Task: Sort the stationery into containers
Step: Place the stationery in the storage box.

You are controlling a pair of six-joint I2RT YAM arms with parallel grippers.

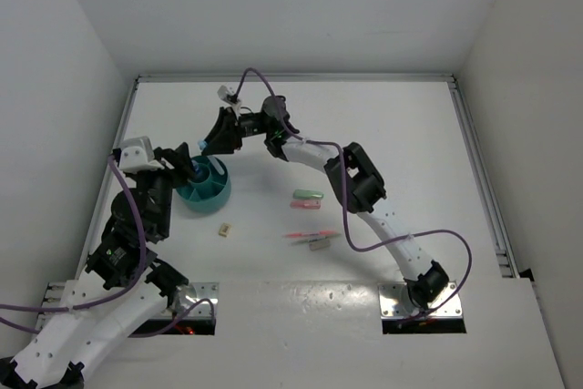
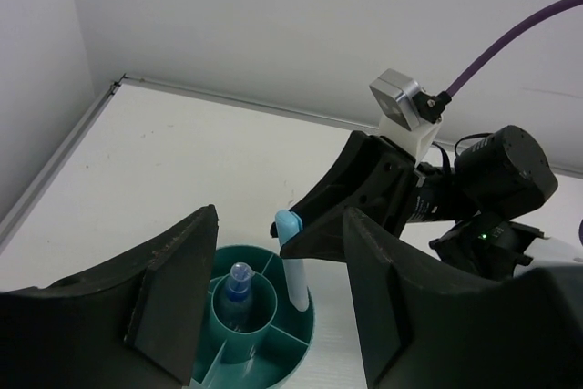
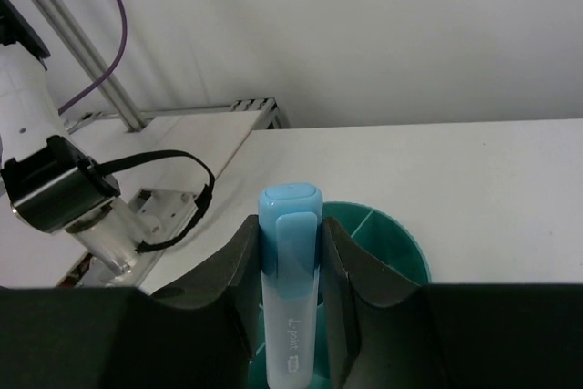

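Right hand grasping upright light-blue marker over teal organiser, by table's left edge, left hand released, astride it

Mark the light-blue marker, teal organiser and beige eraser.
light-blue marker point(image 3: 290, 261): right wrist view, on its cap.
teal organiser point(image 1: 209, 199): top view, near outer wall.
beige eraser point(image 1: 223, 230): top view, its centre.

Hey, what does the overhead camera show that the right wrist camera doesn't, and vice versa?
Only overhead: loose items on the table, namely a green piece, pink pieces and a beige eraser. Only right wrist: the print on the light-blue marker's barrel. Both: the marker, clamped in the right hand, and the teal organiser.
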